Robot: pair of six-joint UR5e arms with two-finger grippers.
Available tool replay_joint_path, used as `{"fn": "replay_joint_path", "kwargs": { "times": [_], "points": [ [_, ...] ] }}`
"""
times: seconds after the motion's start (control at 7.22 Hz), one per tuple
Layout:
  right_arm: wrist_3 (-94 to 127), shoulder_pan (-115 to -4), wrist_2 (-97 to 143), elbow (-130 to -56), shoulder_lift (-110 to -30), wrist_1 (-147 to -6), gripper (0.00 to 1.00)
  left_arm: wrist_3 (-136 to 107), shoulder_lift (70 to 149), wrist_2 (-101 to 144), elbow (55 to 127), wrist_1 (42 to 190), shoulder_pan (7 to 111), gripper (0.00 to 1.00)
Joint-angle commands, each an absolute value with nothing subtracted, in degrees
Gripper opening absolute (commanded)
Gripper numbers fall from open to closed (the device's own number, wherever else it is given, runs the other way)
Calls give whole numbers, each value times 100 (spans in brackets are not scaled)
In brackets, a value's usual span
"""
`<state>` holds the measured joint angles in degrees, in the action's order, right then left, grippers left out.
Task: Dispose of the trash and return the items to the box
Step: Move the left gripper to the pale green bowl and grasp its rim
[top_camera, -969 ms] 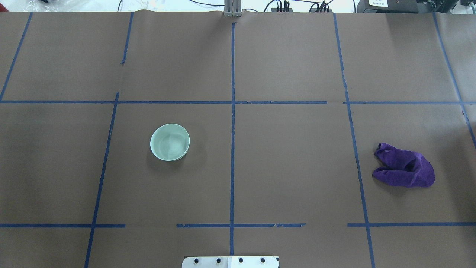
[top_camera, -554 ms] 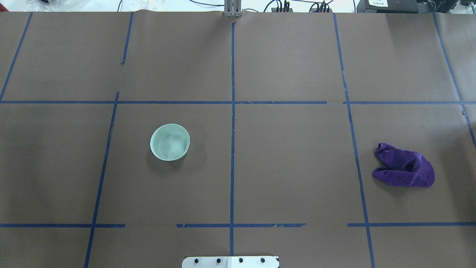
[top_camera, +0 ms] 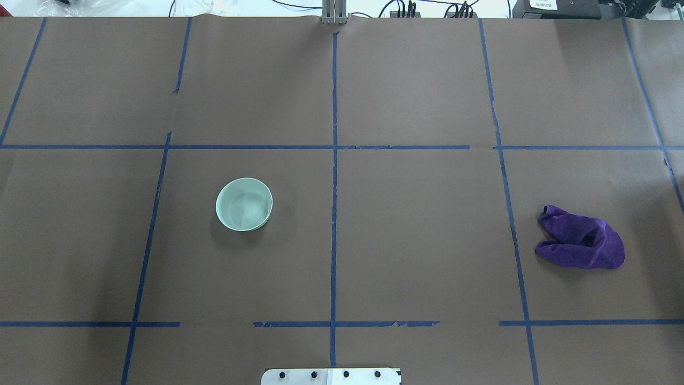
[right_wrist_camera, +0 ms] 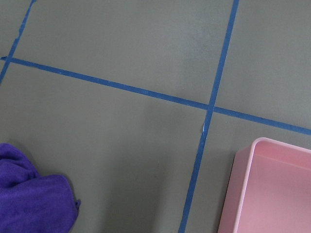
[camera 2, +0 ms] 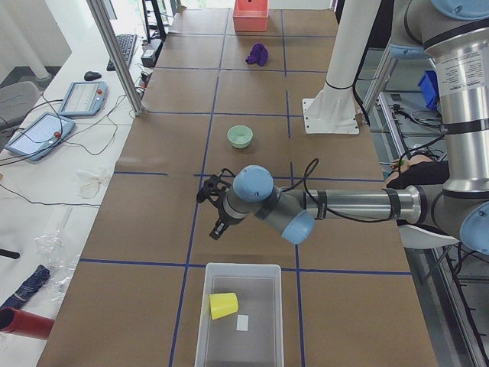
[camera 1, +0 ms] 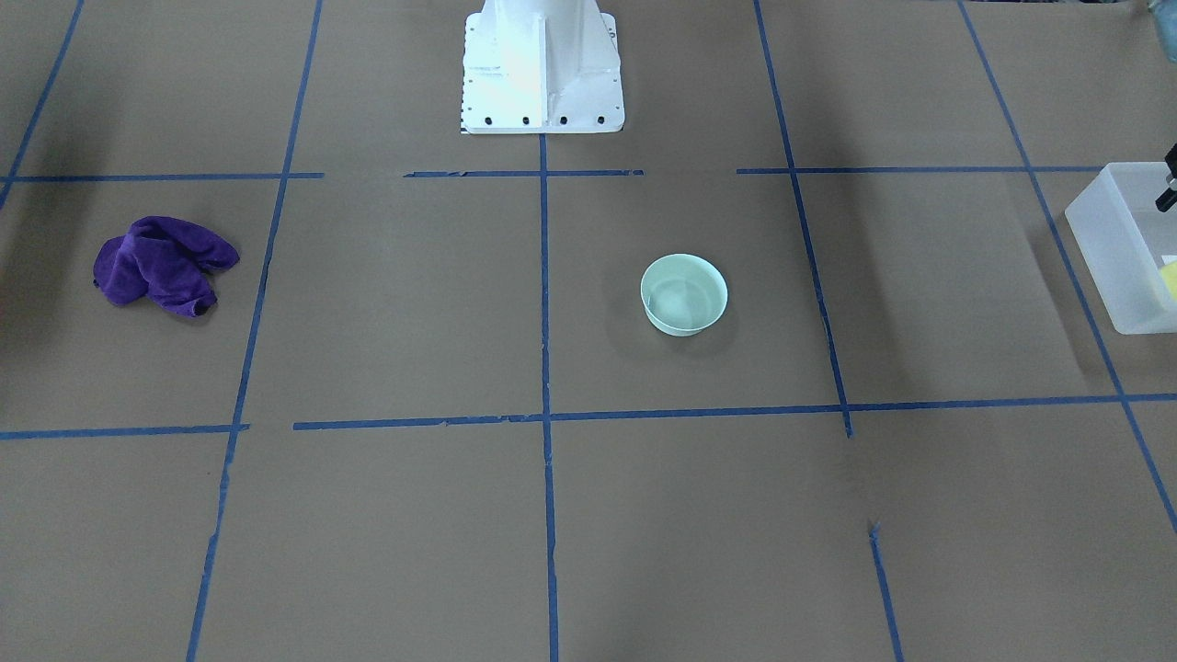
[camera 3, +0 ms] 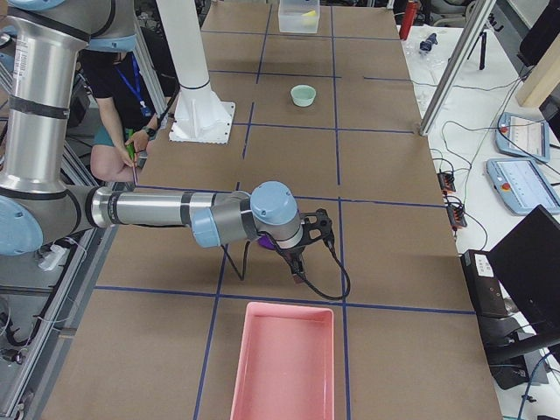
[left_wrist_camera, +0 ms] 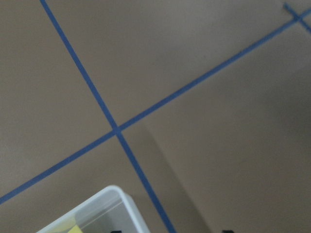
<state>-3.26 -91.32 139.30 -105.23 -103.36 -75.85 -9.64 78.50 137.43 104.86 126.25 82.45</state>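
the bowl (top_camera: 244, 204) sits upright on the brown table (top_camera: 427, 240), open side up, in the middle square on the robot's left half, just left of the centre tape line. it is round, shallow and pale mint green, with a thin rim and a smooth inside that catches some light. nothing touches it. from the left end it (camera 2: 240, 136) lies beyond the left gripper, well apart from the box.

the box (camera 2: 237, 266) stands at the table's left end: frosted white, see-through, rectangular, with a thick rim. the cup (camera 2: 224, 305) is inside it, small, yellow and tapered, near a small white slip (camera 2: 242, 322). whether the cup lies tipped or stands mouth down i cannot tell. the front view cuts the box (camera 1: 1117, 248) at its right edge, with a sliver of the cup (camera 1: 1170, 278) showing.

the left gripper (camera 2: 212, 210) hangs over bare table between bowl and box, near the box's end. the left wrist camera catches only the box corner (left_wrist_camera: 112, 191) and tape lines. its fingers are apart.

the right gripper (camera 3: 308, 249) hangs over the table's right end, between a crumpled purple cloth (top_camera: 582, 239) and a pink bin (camera 3: 284, 359). its fingers are wide open. its wrist camera shows the cloth (right_wrist_camera: 29, 199) at lower left and the bin's corner (right_wrist_camera: 267, 189) at lower right.
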Motion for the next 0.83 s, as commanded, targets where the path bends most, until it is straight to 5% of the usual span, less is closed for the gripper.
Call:
{"fn": "replay_joint_path", "kwargs": {
  "times": [0.0,0.69],
  "points": [
    [-325,-9132,13931,-10521,-10336,-7585,100,-3538,8627,13144,11029,12533,6951,82],
    [-316,-9132,13931,-10529,-10354,-7585,100,-7432,10430,10815,11118,11219,4013,84]
  ]
}}
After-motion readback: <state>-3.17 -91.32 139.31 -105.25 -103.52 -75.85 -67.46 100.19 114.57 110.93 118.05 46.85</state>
